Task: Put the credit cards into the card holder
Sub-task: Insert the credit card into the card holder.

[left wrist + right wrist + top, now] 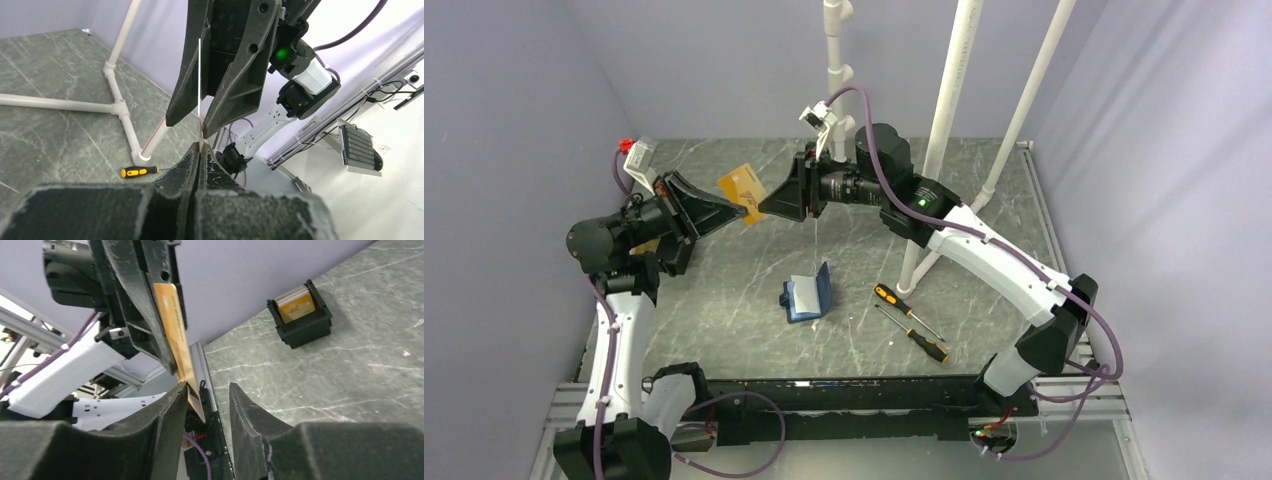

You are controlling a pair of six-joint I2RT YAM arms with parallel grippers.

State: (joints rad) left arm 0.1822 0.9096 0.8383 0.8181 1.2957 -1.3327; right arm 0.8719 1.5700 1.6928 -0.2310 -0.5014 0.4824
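My left gripper (740,214) is shut on an orange-yellow credit card (744,188) and holds it up in the air at the back left. In the left wrist view the card (199,80) shows edge-on, pinched at my fingertips (200,146). My right gripper (766,206) faces it, open, with its fingers either side of the card's free end. In the right wrist view the card (174,330) lies against the left finger (172,405), with a gap to the other one. The navy card holder (808,293) lies open on the table.
A black open-topped box (300,315) holding more cards stands near the wall. Two orange-handled screwdrivers (908,311) lie right of the holder; one shows in the left wrist view (137,171). A white pipe frame (947,110) stands at the back right.
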